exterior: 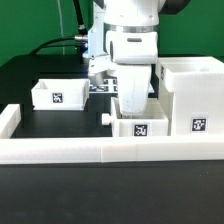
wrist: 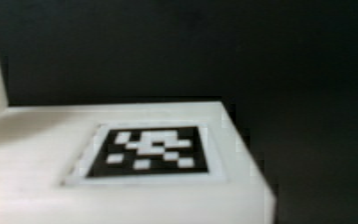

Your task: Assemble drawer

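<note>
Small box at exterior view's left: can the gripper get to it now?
Probably yes: the small box stands apart, open side up, nothing above it; the gripper is at the middle box beside it.

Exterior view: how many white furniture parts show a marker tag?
3: small box at the exterior view's left, low box under the arm, tall box at its right. The arm may hide more.

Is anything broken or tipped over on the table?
Nothing stands out. The open drawer on the exterior view's left, the tall drawer case and the knobbed drawer all sit upright and look whole. The gripper hangs over the knobbed drawer.
</note>
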Robot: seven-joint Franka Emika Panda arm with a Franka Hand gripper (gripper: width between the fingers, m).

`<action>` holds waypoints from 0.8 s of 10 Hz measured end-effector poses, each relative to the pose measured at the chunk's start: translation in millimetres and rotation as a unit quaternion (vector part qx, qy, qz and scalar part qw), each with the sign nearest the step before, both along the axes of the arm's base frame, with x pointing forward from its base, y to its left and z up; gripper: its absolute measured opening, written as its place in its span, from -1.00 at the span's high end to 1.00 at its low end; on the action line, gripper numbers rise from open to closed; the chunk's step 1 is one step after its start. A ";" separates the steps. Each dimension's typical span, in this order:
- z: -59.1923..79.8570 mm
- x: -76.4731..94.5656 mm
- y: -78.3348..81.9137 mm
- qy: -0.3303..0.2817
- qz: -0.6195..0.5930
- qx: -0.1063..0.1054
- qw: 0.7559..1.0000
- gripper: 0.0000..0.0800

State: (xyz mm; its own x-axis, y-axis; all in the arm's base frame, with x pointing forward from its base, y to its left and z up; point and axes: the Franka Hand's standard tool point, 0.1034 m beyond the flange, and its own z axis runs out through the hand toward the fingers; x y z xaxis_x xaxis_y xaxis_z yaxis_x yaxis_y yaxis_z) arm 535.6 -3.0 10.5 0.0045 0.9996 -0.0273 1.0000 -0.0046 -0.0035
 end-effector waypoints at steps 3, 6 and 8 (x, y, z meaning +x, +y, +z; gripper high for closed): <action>-3.0 -3.0 0.5 0.003 0.001 0.001 1.000 0.89; -3.5 -2.8 4.7 0.003 -0.002 0.001 1.000 0.89; -3.5 -3.1 4.6 0.004 -0.005 0.001 1.000 0.89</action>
State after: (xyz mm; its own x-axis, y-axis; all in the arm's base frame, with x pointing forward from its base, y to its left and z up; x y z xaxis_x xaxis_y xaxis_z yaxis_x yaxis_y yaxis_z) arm 532.6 1.6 7.0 0.0139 0.9996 -0.0255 0.9998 -0.0142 -0.0109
